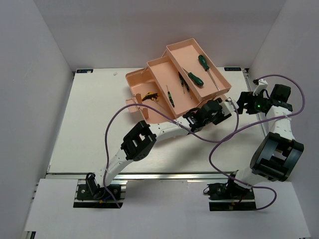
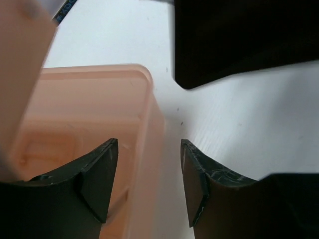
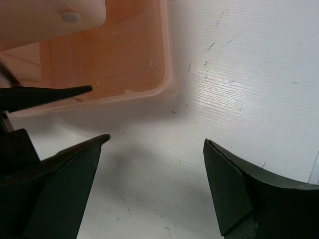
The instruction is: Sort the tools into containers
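In the upper middle of the overhead view, the large salmon-pink plastic toolbox [image 1: 137,79] sits open on the white table [image 1: 89,124], its fold-out trays stepped up and away to the right so every compartment is reachable from above. In its lowest, leftmost compartment lies a small yellow-orange-handled tool [image 1: 149,96]. The middle tray [image 1: 160,73] holds three slim dark screwdrivers [image 1: 170,94], lying roughly along its length. The top tray [image 1: 180,52] holds the larger green-handled screwdrivers [image 1: 203,62], also lying along the tray. No tool shows on the bare table, so the sorting looks close to finished.

The left gripper [image 1: 212,112] reaches across to the toolbox's near right corner. In its wrist view its jaws stand apart with the pink wall [image 2: 149,124] running up between them and a gap on each side. One dark finger [image 2: 97,177] hangs inside the compartment and the other outside over the table. It clamps nothing, and this straddle would suit steadying or shifting the box, though that is only a guess.

Just to the right, the right gripper [image 1: 247,102] hovers over bare table beside the box. Its jaws are wide apart and empty, with only a corner of the pink tray [image 3: 124,59] at the upper left of its view. It seems to be parked out of the left arm's way.
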Robot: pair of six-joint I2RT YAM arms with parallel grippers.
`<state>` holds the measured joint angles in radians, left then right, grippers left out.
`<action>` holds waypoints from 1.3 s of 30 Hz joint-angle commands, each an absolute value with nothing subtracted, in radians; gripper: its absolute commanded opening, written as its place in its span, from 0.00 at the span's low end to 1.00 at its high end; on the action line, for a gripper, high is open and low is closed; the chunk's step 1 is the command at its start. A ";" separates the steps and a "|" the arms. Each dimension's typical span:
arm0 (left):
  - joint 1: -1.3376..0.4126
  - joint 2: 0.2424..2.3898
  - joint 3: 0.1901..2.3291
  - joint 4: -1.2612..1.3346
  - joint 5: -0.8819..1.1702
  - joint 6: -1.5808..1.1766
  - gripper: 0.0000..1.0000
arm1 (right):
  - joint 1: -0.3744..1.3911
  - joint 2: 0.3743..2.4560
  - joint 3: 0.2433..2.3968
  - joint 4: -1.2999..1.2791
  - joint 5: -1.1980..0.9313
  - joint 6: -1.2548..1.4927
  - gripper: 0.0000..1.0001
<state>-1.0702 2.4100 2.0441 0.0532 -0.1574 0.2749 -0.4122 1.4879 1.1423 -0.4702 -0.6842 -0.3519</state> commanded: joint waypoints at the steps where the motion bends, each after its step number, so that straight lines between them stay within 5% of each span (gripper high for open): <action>1: -1.063 2.430 2.077 -0.021 -0.169 0.291 0.62 | -0.413 1.496 1.163 -0.463 -0.704 -0.364 0.89; 5: -1.060 2.462 2.077 -0.008 -0.276 0.308 0.58 | -0.413 1.496 1.163 -0.465 -0.707 -0.364 0.89; 10: -1.052 2.467 2.071 -0.035 -0.267 0.305 0.32 | -0.413 1.491 1.157 -0.466 -0.704 -0.364 0.89; 15: -1.052 2.439 1.996 -0.044 -0.267 0.307 0.45 | -0.413 1.489 1.154 -0.466 -0.707 -0.361 0.89; 17: -1.052 2.433 1.964 -0.054 -0.249 0.307 0.42 | -0.413 1.489 1.155 -0.466 -0.707 -0.359 0.89; 27: -1.052 2.418 1.913 -0.086 -0.186 0.301 0.09 | -0.413 1.496 1.163 -0.469 -0.706 -0.361 0.89; 30: -1.052 2.418 1.913 -0.084 -0.199 0.304 0.21 | -0.413 1.497 1.166 -0.469 -0.704 -0.360 0.89; 32: -1.052 2.413 1.911 -0.072 -0.222 0.313 0.48 | -0.413 1.497 1.163 -0.469 -0.704 -0.362 0.89; 33: -1.052 2.411 1.914 -0.058 -0.254 0.321 0.53 | -0.413 1.496 1.161 -0.469 -0.703 -0.362 0.89; 39: -1.048 2.410 1.951 -0.006 -0.350 0.383 0.61 | -0.413 1.499 1.160 -0.469 -0.703 -0.364 0.89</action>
